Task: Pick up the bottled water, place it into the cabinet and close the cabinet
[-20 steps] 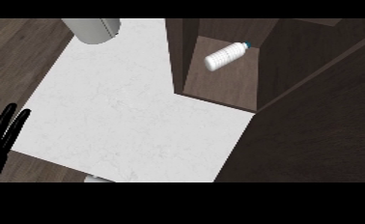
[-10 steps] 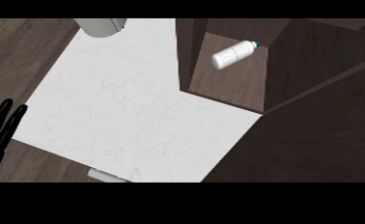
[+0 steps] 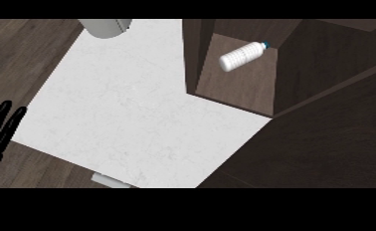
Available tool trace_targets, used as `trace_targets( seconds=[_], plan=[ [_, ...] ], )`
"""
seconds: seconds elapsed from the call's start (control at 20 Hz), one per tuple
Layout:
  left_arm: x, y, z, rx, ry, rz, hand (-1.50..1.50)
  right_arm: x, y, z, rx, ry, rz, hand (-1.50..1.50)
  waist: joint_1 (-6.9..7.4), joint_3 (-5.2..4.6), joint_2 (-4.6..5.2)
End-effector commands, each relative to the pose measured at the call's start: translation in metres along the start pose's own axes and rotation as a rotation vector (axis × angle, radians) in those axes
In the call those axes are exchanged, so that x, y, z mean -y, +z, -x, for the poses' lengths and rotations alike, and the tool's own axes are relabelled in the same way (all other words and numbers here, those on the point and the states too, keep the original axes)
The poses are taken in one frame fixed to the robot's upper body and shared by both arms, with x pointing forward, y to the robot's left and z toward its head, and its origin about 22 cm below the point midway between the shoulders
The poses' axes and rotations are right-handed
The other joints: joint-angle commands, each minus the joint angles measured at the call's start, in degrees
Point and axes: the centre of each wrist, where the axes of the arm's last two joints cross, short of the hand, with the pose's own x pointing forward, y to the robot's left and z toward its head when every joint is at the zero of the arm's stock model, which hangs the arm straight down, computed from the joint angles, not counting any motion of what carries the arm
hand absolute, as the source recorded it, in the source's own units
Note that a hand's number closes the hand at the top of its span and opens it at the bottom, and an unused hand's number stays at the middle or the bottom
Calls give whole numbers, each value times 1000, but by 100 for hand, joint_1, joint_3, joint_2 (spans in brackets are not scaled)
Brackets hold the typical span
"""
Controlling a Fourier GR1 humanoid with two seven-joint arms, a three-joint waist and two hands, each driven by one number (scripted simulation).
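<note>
The bottled water [image 3: 241, 56], white with a blue cap, lies on its side inside the open dark wood cabinet [image 3: 242, 83], on its shelf floor. The cabinet door [image 3: 323, 130] stands open at the right. My left hand [image 3: 10, 123] shows at the left edge with straight fingers pointing up, resting, far from the bottle. My right hand shows nowhere in the head view.
A white marble counter top [image 3: 140, 105] fills the middle. A grey cylindrical object [image 3: 105, 26] stands at the counter's far edge. A small light grey object [image 3: 110, 180] sits at the counter's near edge. Dark wood floor surrounds the counter.
The whole view has shifted: the cabinet, bottle and counter now appear slightly further right. The left hand stays at the left edge. The bottle still lies in the cabinet.
</note>
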Motion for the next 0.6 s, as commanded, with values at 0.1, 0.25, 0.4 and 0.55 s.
trace_targets(
  seconds=[0.1, 0.25, 0.4, 0.55],
  plan=[
    [-1, -1, -1, -4, 7, 8, -150, 18, -21, 11, -103, 55, 67, 150, 56, 2, -23],
    [-3, 0, 1, -11, 6, -3, -150, 30, -32, 20, -157, 61, 92, 150, -9, 21, -42],
    [-6, 1, 4, -10, 3, -21, -150, 41, -47, 28, -186, 48, 115, 150, -69, 25, -49],
    [-9, -2, 1, -3, -5, -13, -150, 54, -64, 37, -217, 27, 130, 150, -40, 35, -49]
  ],
)
